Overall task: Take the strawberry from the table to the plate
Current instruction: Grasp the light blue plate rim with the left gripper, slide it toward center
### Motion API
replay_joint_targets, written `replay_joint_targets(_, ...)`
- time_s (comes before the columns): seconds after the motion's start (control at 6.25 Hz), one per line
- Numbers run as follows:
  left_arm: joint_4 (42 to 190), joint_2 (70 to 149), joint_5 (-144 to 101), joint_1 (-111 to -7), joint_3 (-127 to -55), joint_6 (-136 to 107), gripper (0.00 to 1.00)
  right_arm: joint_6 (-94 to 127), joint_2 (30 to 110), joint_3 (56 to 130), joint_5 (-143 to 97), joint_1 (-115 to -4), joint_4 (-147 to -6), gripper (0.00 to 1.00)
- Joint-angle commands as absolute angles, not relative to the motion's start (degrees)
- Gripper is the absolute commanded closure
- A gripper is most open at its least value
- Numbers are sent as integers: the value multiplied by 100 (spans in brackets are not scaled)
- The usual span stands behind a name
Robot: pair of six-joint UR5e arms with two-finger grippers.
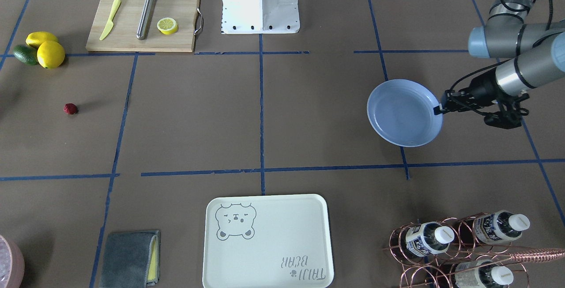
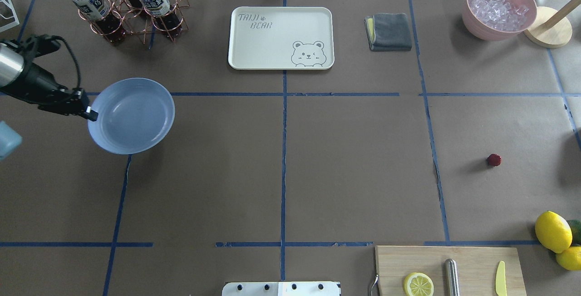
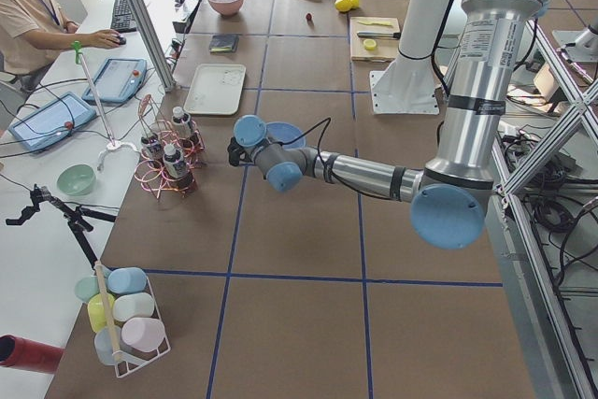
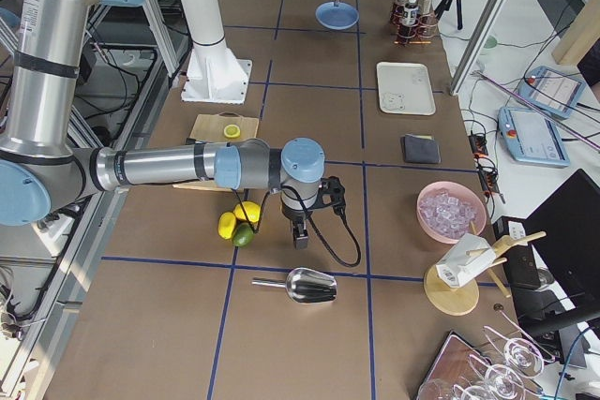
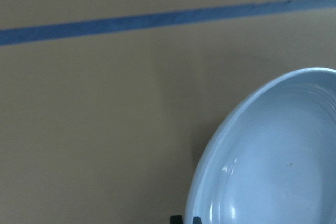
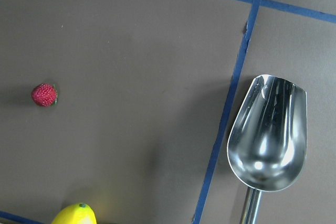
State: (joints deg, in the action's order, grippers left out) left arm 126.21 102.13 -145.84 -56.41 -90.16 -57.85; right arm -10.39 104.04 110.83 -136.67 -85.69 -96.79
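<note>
Your left gripper (image 2: 91, 114) pinches the rim of the round, light blue-grey plastic plate (image 2: 136, 119). The tiny dark-red bumpy strawberry (image 2: 494, 160) lies on the brown-paper table (image 2: 290, 173), well apart from that plate. Picking seems unstarted: next, lower your right gripper (image 4: 299, 231), which is wide open, onto it.

Wooden cutting board (image 1: 128, 43) carrying a yellow knife (image 1: 109, 19), a steel rod with a black cap (image 1: 146, 13) and a lemon half (image 1: 167, 25), side by side. Near the board, two lemons (image 1: 50, 54) touching a green fruit (image 1: 25, 54). Cream bear tray (image 1: 273, 235). Folded grey cloth (image 1: 128, 259). Copper wire rack (image 1: 393, 247) holding three bottles (image 1: 430, 238). Pink bowl (image 2: 476, 26) of ice. Steel scoop (image 6: 266, 132), hollow side up.
</note>
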Motion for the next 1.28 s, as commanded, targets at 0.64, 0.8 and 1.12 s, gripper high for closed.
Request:
replay_joint_targets(0.64,12639,12592,-12577,-3182,-8266,-8323,100,-1028,10389,11118,-13684,-8569,-9659,0)
replay_joint_targets(0.8,12630,12586,-12577,-3190,-8244,-8323,100,-1028,10389,11118,-13745,-8569,-9659,0)
replay_joint_targets(1.12,12630,12577,-12288,-3199,-8209,-8332,100,-1020,10389,11118,-14104,-8561,-9659,0)
